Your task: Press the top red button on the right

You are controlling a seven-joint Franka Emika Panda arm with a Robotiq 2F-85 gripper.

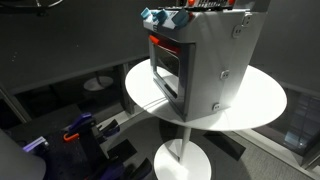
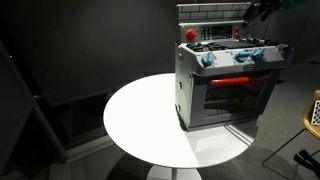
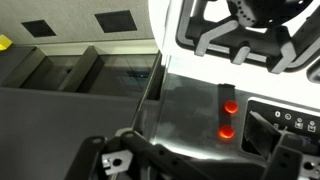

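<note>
A grey toy stove (image 2: 225, 95) stands on a round white table (image 2: 140, 120) and shows in both exterior views (image 1: 205, 65). In the wrist view two round red buttons sit one above the other on a dark strip of its grey panel: the upper one (image 3: 231, 105) and the lower one (image 3: 227, 130). My gripper (image 3: 200, 165) is open and empty. Its dark fingers frame the bottom of the wrist view, a short way off the buttons. In an exterior view the gripper (image 2: 258, 10) hovers above the stove's back right corner.
Black burner grates (image 3: 245, 30) lie on the stove top beside the buttons. A black control panel (image 3: 290, 120) sits to their right. The oven door has a red handle (image 2: 230, 80). Blue knobs line the stove top edge (image 2: 240, 55). The table rim (image 1: 270, 105) surrounds the stove.
</note>
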